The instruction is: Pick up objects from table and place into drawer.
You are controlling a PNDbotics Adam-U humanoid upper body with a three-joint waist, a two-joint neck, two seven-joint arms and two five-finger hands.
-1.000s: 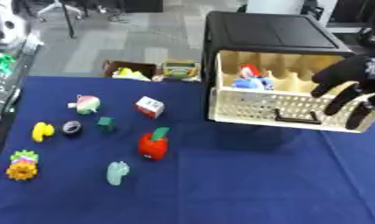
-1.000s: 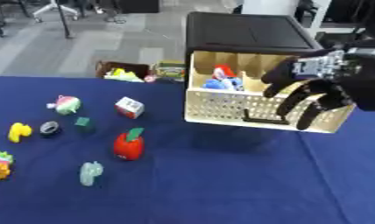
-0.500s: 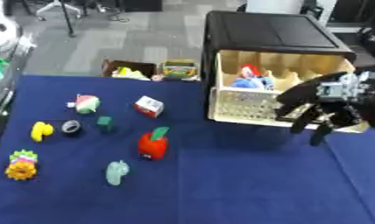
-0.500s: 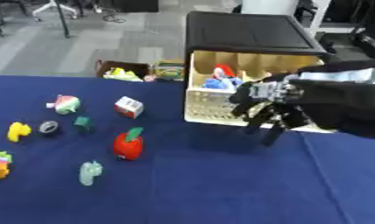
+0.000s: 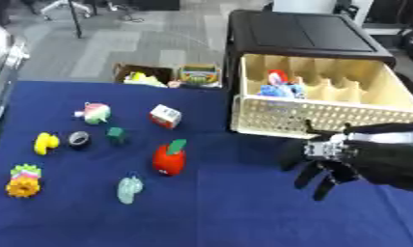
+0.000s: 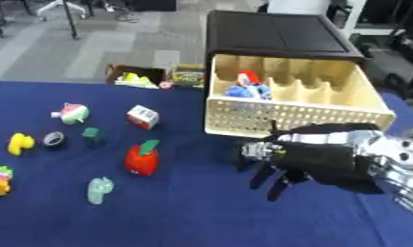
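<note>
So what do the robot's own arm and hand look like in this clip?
Only the right hand shows: black fingers with a silver-grey block at the knuckles. Its forearm is bulky and black, with a silver joint at the right edge of the right eye view. No cables or markings can be made out.

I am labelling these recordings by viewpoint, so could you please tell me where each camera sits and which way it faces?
Left eye view: sits in the robot's head, looking down and forward over the blue table at the open drawer; its right hand enters from the right, fingers spread.
Right eye view: the same head, set slightly rightward, facing the same way; it shows more of the right arm.
Shared: both show the drawer, the red apple toy and the right hand; no left hand appears.
</note>
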